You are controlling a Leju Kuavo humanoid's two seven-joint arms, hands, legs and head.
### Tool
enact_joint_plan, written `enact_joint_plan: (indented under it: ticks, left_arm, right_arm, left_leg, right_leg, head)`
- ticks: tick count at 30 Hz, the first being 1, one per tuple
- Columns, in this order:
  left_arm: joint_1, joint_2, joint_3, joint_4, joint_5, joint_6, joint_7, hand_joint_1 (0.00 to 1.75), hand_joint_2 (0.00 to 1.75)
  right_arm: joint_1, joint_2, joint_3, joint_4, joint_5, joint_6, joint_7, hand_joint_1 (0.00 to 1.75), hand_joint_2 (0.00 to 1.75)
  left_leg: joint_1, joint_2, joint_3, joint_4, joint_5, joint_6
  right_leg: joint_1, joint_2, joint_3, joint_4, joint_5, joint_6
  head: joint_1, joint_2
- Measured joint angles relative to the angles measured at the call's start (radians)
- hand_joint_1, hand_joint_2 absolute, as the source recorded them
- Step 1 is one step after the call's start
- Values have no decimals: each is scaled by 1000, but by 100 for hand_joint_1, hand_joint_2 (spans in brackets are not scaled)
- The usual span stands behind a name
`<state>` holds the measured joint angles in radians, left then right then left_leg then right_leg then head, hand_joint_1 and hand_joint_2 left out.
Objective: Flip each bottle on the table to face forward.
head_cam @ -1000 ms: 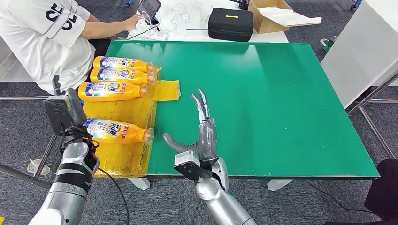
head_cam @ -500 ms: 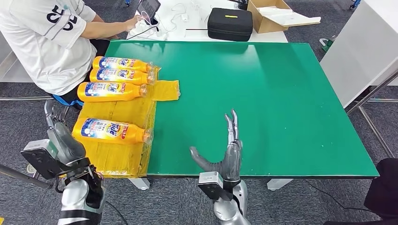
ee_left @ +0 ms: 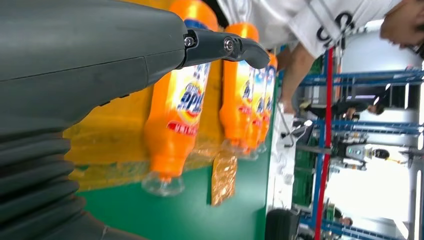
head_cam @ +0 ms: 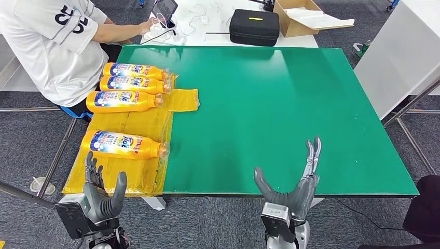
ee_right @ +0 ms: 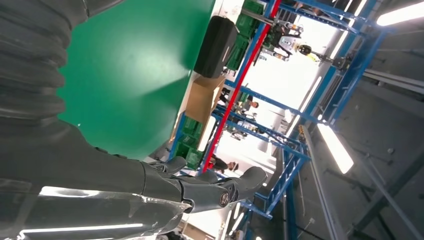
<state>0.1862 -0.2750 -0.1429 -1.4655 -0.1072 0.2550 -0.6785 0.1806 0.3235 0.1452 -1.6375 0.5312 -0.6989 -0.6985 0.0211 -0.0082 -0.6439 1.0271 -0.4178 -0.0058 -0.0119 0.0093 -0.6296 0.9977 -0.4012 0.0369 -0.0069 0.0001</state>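
Observation:
Several orange bottles lie on their sides on yellow plastic wrap [head_cam: 140, 122] along the left edge of the green table [head_cam: 290, 104], caps pointing right. The nearest bottle [head_cam: 124, 144] [ee_left: 175, 125] lies alone near the front; three more [head_cam: 127, 84] [ee_left: 247, 95] lie side by side further back. My left hand [head_cam: 101, 199] is at the front left, above the table's edge, fingers apart and holding nothing. My right hand [head_cam: 293, 189] is at the front edge of the table, fingers spread and empty.
A person in a white shirt [head_cam: 52, 46] sits at the table's left rear corner, a hand on a tablet [head_cam: 165, 10]. A black case [head_cam: 254, 26] and an open cardboard box [head_cam: 303, 18] lie on the white table behind. A white cabinet [head_cam: 404, 52] stands to the right.
Both arms have pulled back and down toward me: the left hand dropped from beside the nearest bottle to above the table edge, and the right hand slid right to the front edge.

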Motion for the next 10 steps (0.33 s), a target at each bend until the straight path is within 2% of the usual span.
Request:
enact_joint_plan:
  ticks: [10]
  left_arm:
    - [-2,-4,-45,11,2,-14,10,0,175]
  right_arm:
    - [-3,0,1,26,5,0,0,0,175]
  left_leg:
    - [0,0,0,0,1,0]
  right_leg:
    - [0,0,1,0,0,0]
  head:
    - [0,0]
